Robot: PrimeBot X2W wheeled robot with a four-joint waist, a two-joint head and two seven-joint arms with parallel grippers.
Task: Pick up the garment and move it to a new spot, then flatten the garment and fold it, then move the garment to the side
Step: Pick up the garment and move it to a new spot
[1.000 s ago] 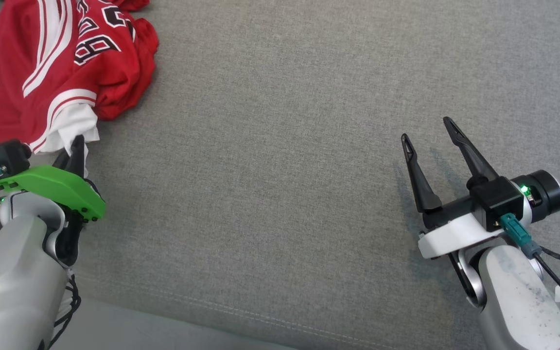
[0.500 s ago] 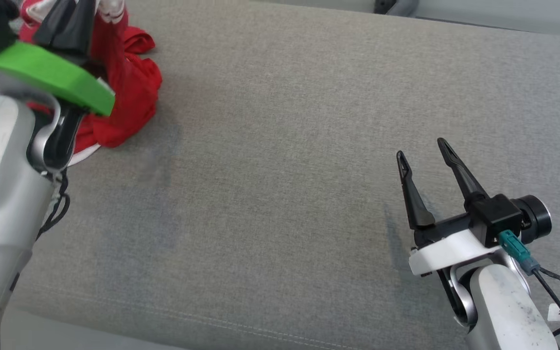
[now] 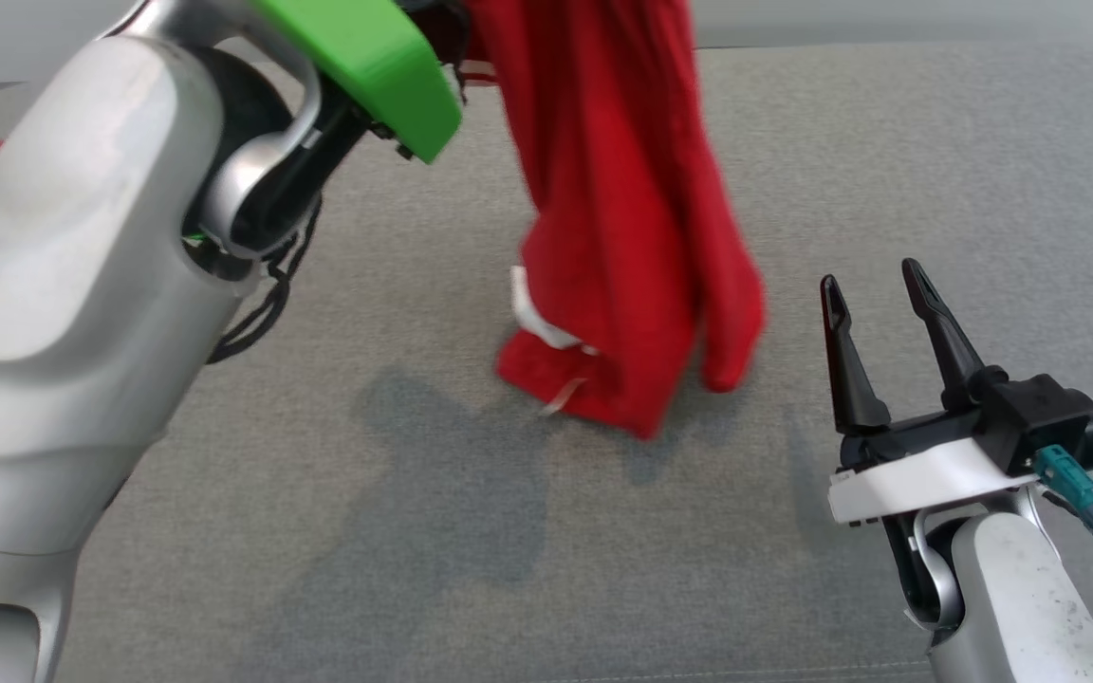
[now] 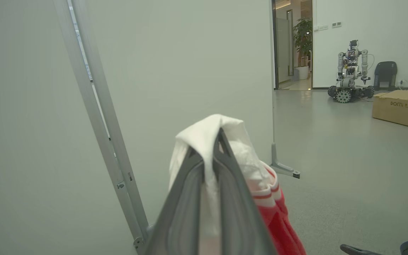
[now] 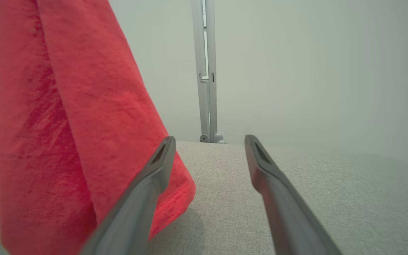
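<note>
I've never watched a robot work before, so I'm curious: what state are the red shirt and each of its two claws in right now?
garment: off the surface, hanging bunched from the left gripper, lower end close to the grey cushion.
left gripper: shut on the garment's white edge, raised high.
right gripper: open, holding nothing, low over the cushion beside the hanging garment.
</note>
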